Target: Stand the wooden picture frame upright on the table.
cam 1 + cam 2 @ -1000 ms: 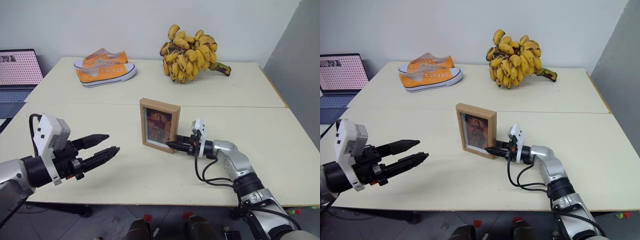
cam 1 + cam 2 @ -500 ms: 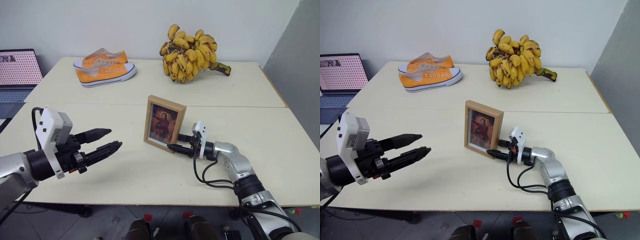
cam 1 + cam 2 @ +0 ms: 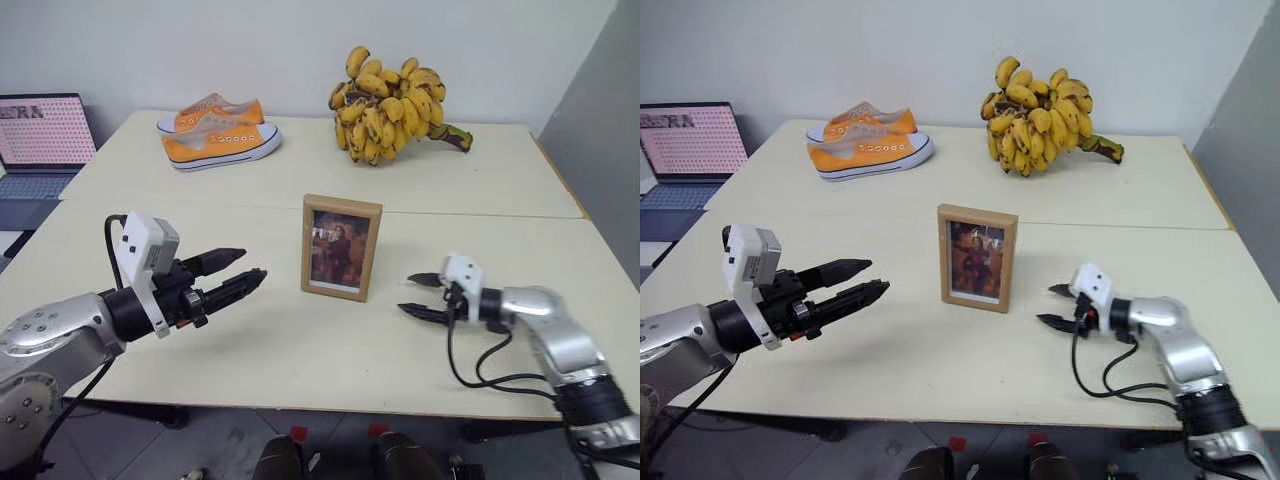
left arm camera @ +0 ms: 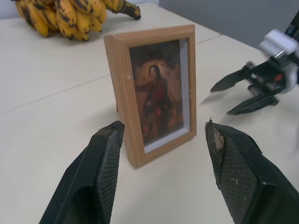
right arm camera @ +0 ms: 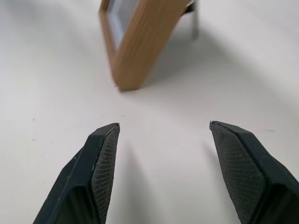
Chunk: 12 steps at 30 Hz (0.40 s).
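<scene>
We see the small light-wood picture frame [image 3: 341, 247] standing upright on its rear stand near the middle of the cream-beige tabletop [image 3: 300, 350], its dark portrait facing us. Our left hand [image 3: 238, 277] hovers off the frame's left side, black fingers spread, holding nothing. Our right hand [image 3: 420, 296] hangs near its right side, fingers apart, clear of the wood.

Right hand [image 3: 420, 296] now open, off the upright wooden picture frame [image 3: 341, 247].
</scene>
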{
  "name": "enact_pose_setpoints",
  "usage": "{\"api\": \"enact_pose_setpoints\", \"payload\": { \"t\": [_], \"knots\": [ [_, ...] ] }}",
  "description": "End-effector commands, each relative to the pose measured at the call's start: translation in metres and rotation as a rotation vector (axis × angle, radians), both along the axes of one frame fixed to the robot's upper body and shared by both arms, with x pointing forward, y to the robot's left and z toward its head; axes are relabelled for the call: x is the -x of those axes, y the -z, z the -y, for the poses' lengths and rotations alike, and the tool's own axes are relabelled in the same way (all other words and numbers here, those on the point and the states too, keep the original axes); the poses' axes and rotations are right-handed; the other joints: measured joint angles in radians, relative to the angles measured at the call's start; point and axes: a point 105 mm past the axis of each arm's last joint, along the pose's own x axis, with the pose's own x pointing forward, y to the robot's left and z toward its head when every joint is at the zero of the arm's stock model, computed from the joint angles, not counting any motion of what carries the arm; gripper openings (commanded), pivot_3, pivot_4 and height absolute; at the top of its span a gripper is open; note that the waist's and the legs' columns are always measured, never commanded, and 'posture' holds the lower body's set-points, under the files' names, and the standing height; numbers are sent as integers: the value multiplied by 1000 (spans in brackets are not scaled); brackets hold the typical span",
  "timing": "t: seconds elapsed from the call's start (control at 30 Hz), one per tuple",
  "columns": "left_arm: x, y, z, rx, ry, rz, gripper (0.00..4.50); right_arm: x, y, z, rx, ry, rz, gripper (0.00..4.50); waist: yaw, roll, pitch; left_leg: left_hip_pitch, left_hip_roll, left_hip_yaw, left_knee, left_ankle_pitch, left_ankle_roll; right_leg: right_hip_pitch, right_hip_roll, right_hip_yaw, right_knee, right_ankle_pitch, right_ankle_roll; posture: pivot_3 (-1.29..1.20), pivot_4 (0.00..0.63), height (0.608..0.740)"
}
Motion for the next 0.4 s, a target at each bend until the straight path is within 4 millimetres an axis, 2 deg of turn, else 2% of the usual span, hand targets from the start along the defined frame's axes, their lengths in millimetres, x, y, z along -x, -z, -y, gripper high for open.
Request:
{"api": "enact_pose_setpoints", "payload": {
  "t": [0.03,0.13,0.2,0.4],
  "knots": [
    [-8,-8,-1,5,-7,40,2983,7,-44,-9,-91,15,82,3230,-4,0,0,0,0,0,0,0,0,0,0,0,0,-1,2,0,150,740],
    [-9,-7,0,7,15,18,2983,6,-67,-12,-141,47,107,3230,-4,0,0,0,0,0,0,0,0,0,0,1,0,-1,2,0,150,740],
    [-8,-9,1,6,32,12,2983,7,-73,-15,-159,54,110,3230,-1,0,0,-1,-1,0,0,0,0,0,0,1,0,0,2,0,150,740],
    [-13,-7,1,-29,6,-4,2983,12,-64,-17,-165,74,69,3230,7,-1,0,-2,-1,0,0,0,0,-1,-1,0,-1,1,0,0,150,740]
  ]
}}
